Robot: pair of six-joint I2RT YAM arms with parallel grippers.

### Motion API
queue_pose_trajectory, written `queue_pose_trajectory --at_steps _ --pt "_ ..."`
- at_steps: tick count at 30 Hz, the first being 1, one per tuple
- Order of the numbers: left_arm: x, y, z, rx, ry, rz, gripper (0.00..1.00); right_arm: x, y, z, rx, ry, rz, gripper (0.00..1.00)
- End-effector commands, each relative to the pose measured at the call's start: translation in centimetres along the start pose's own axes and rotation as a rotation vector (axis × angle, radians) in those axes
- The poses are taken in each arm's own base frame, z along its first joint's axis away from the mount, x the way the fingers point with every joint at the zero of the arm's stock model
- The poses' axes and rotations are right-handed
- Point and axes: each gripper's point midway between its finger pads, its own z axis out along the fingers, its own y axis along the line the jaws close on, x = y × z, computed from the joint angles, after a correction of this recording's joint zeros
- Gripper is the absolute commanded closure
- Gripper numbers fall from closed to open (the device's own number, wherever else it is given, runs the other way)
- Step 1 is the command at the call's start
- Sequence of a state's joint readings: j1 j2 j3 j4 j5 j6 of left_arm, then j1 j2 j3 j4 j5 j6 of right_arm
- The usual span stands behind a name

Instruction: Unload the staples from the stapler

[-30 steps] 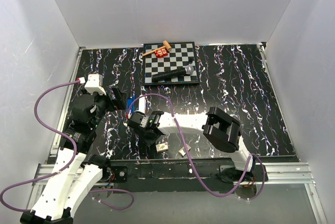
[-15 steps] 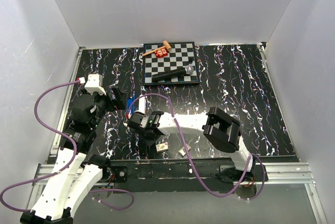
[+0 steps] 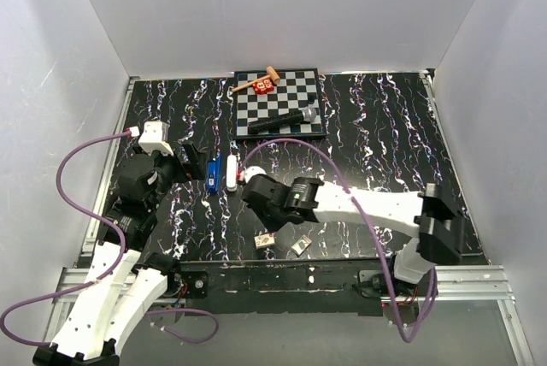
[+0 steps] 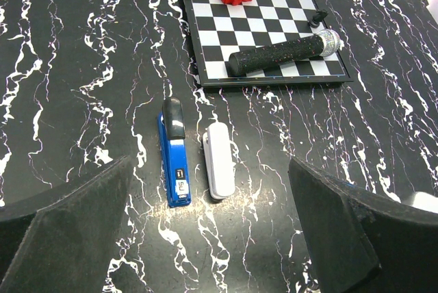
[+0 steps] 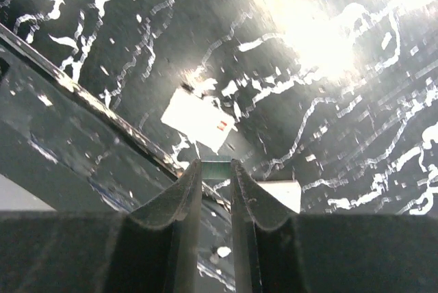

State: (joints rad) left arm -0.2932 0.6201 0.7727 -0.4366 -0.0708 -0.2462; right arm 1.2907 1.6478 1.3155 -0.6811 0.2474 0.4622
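Right arm swung off rightward, uncovering the stapler point(image 4: 176, 163), which lies flat on the counter point(image 4: 82, 67) just beside a slim white object point(image 4: 220, 159). Left pincer point(image 4: 211, 170) hovers near it, spread wide; right pincer point(image 5: 215, 171), well apart, pinches a grey sliver point(image 5: 216, 166)

blue stapler point(image 4: 174, 163), checkered board point(image 4: 274, 5), marbled black table point(image 4: 82, 67)

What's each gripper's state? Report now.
Left gripper: open, holding nothing.
Right gripper: jaws nearly shut; a small grey sliver shows between the tips, held or not cannot be told.
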Motion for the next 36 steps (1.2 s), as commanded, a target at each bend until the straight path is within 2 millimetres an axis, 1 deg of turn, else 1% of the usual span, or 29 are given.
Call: queue_pose_trajectory --at_steps 1,3,5,8,10,15,25,29,36 --pt "0.0 0.0 0.0 -0.002 0.001 0.002 0.02 2.7 -2.6 -1.6 0.077 0.015 0.04 0.79" --pt "0.0 0.0 0.1 -0.002 0.006 0.002 0.02 4.2 -3.4 -1.9 0.096 0.033 0.056 0.79" --pt "0.1 0.0 0.2 -0.002 0.009 0.002 0.02 4.8 -3.9 -2.4 0.098 0.024 0.074 0.79" --pt "0.1 0.0 0.2 -0.001 0.01 0.002 0.02 6.0 -4.5 -2.5 0.107 0.034 0.089 0.79" --pt "0.2 0.0 0.3 -0.002 0.013 0.002 0.02 6.6 -4.7 -2.2 0.112 0.046 0.095 0.79" --pt "0.3 0.0 0.4 -0.003 0.018 0.004 0.02 7.7 -4.4 -1.2 0.097 0.07 0.109 0.79" --pt "0.4 0.1 0.5 -0.006 0.025 0.005 0.02 8.7 -4.1 0.5 0.097 0.108 0.108 0.79" --pt "0.5 0.1 0.6 -0.006 0.028 0.005 0.02 9.0 -4.1 0.9 0.103 0.121 0.107 0.79" --pt "0.6 0.0 0.7 -0.002 0.034 0.005 0.02 9.5 -4.4 1.1 0.114 0.14 0.115 0.79"
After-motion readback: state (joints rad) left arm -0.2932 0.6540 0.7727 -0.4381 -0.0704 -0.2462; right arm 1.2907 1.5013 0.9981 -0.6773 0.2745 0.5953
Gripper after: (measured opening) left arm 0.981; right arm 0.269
